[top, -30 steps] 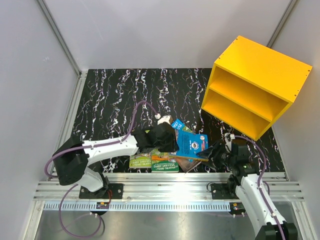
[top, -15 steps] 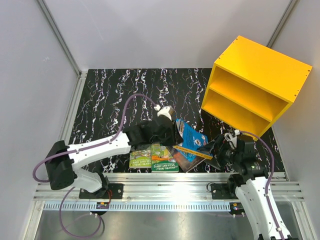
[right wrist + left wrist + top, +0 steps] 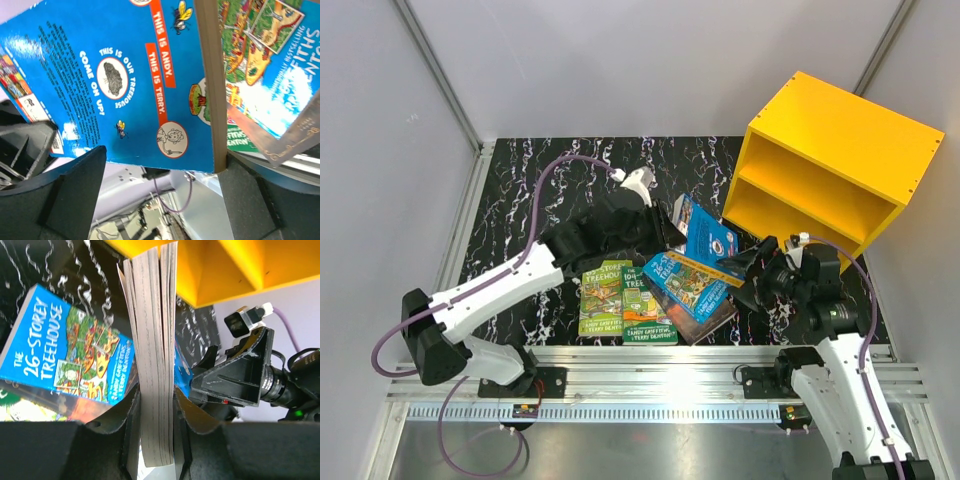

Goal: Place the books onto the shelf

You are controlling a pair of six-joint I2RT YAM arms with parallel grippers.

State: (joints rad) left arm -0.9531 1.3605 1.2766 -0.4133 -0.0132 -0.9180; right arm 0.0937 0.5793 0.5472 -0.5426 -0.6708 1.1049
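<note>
Up it comes! The left arm [image 3: 500, 290] has swung off the pile and carried a blue book [image 3: 705, 232] toward the shelf [image 3: 840, 130], and the right jaws have sprung wide.

Farthest out from the shelf, the rest lie flat on the desk [image 3: 540, 190]. There's a green book [image 3: 603, 297] with a second green book [image 3: 645, 305] alongside, and another blue one [image 3: 688, 284] overlapping a dark book [image 3: 718, 318].

Closer to the shelf, the right jaws stand spread around the lifted book's lower corner. A nudge there could twist it loose.

The left jaws pinch that book on edge by one end, with its pages fanning above the grip. It looks floppy, so it may sag, pivot or slide out as the arm reaches.

Ahead, the shelf's open front sits at an angle, its divider board [image 3: 806, 207] across the middle. If the book comes in skewed, it catches an edge instead of slipping into a compartment.
</note>
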